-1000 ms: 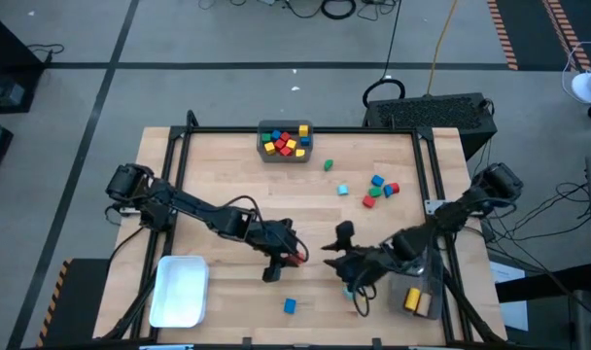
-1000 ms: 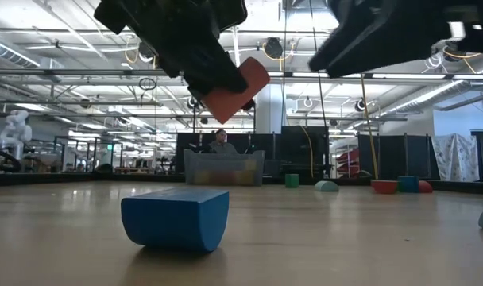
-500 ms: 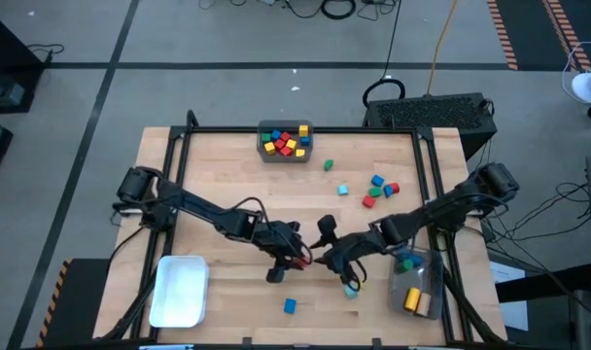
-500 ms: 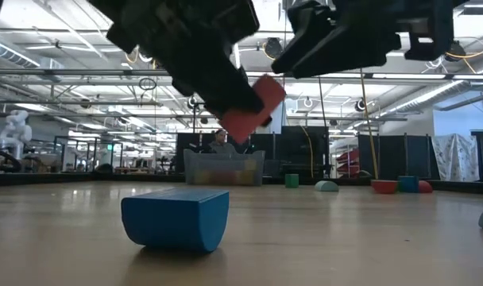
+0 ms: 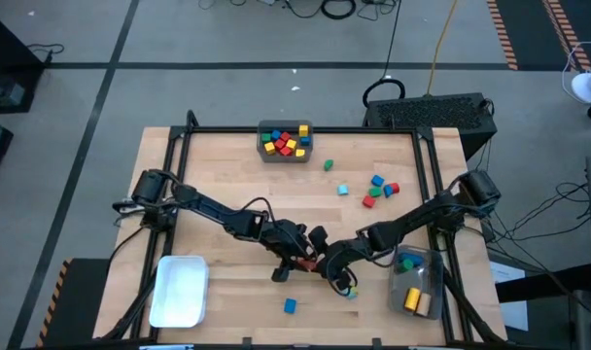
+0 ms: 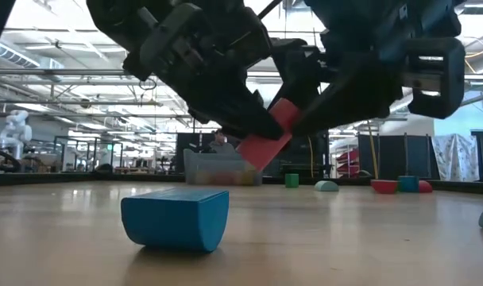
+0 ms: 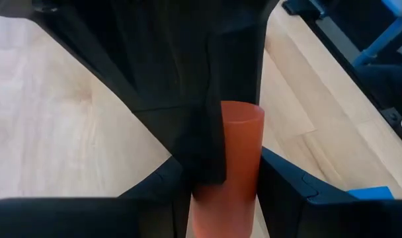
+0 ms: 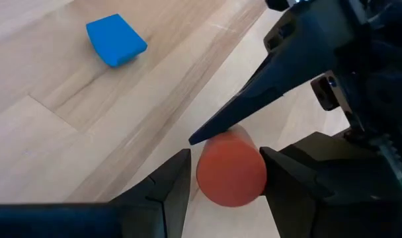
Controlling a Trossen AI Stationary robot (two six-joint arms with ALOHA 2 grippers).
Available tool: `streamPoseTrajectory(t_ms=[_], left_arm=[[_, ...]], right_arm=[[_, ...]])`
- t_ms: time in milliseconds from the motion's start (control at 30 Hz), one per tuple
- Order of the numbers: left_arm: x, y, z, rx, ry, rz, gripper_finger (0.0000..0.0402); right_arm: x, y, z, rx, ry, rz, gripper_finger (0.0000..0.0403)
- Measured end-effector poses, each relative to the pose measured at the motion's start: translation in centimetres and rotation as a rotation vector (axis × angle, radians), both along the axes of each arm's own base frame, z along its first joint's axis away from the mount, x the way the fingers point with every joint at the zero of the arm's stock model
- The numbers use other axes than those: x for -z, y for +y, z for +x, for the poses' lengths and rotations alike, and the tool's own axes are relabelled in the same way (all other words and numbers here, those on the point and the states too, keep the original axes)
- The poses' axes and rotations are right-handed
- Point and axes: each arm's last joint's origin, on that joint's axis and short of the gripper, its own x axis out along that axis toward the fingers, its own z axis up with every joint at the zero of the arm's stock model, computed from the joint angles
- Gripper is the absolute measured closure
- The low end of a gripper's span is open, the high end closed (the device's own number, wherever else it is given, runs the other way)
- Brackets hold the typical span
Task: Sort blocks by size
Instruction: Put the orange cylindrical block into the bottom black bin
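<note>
My left gripper [image 5: 297,255] is shut on a red-orange block [image 5: 311,261] above the table's near middle; the block also shows in the low view [image 6: 267,139]. My right gripper [image 5: 325,261] is open, and its fingers stand on either side of the block's round free end [image 8: 231,168]. A blue block [image 6: 175,218] lies flat on the table below them, and it shows in the high view too [image 5: 290,305]. Other blocks lie loose at the far right [image 5: 378,188]. My left gripper pinches the red-orange block's long sides [image 7: 226,198] between its two fingers. The block runs crosswise to the fingers and sticks out on either side of them. It is lifted clear of the table and tilted, its free end higher [image 6: 285,111]. My right gripper: whether its fingers [image 8: 168,182] touch the block's end, I cannot tell.
A grey bin [image 5: 285,127] with several blocks stands at the far edge. A white bin [image 5: 179,290] is at the near left, and a clear bin [image 5: 417,287] with a yellow block at the near right. A cyan block [image 5: 350,291] lies under my right arm.
My right gripper has gone toward the table's left, up to the red-orange block, and now stands around its free end. My left gripper has gone a little toward the table's right and down with the block, which stays clear of the table.
</note>
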Motion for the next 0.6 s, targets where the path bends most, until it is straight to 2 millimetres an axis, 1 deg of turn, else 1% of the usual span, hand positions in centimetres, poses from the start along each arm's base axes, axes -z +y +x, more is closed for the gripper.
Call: streamPoseTrajectory(t_ms=[200, 333, 433, 533, 600], left_arm=[[0.07, 0.05, -0.01, 0.006, 0.003, -0.005, 0.0266], [0.05, 0.05, 0.00, 0.005, 0.001, -0.005, 0.0263], [0.03, 0.04, 0.01, 0.004, -0.002, -0.004, 0.0244], [-0.09, 0.07, 0.09, -0.002, -0.015, -0.006, 0.0225], [-0.09, 0.08, 0.09, -0.004, -0.014, -0.004, 0.0221]], right_arm=[[0.32, 0.08, 0.17, 0.001, -0.004, 0.001, 0.0242], [0.30, 0.06, 0.19, 0.005, -0.005, 0.004, 0.0267], [0.29, 0.06, 0.19, 0.007, -0.004, 0.007, 0.0290], [0.34, 0.07, 0.16, 0.008, 0.002, 0.010, 0.0291], [0.35, 0.08, 0.15, 0.019, 0.005, 0.022, 0.0291]])
